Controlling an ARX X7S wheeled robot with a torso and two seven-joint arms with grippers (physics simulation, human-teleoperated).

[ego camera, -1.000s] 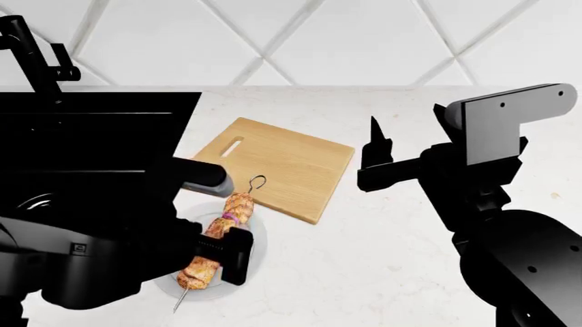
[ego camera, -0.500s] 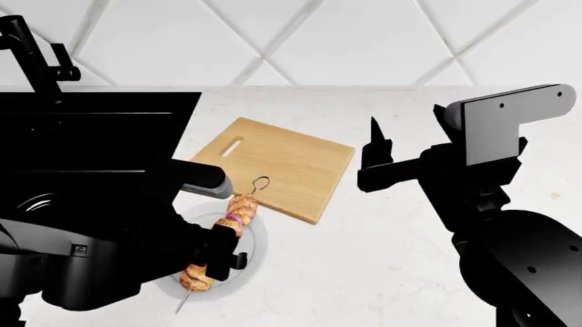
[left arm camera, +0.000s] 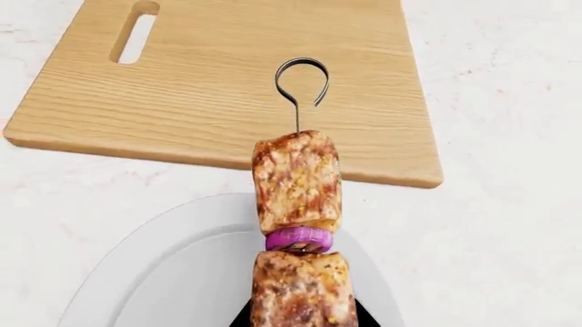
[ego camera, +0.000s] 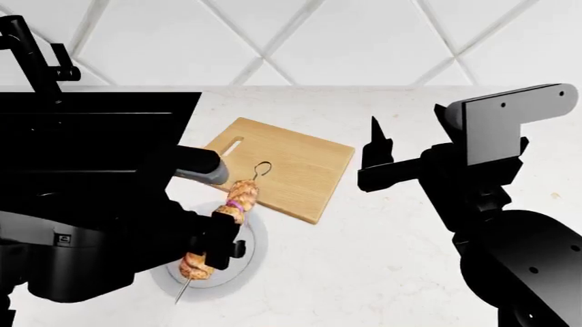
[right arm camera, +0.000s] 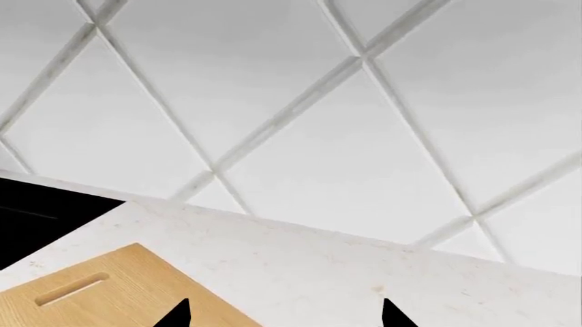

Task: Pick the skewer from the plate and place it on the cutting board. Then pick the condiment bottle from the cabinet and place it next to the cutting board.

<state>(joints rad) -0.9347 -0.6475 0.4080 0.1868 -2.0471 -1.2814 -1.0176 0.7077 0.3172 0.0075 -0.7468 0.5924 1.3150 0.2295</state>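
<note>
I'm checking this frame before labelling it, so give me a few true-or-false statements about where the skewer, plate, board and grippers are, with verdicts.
1. The skewer is clamped in the left gripper. True.
2. The skewer's looped end reaches over the near edge of the cutting board. True; the left wrist view shows the loop above the wood.
3. The plate sits on top of the cutting board. False; it rests on the counter beside the board's near edge.
4. The right gripper holds the condiment bottle. False; its jaws are apart and empty, and no bottle shows in any view.
5. The slot handle hole is at the board's end farthest from the black cooktop. False; it is at the end nearest it.
</note>
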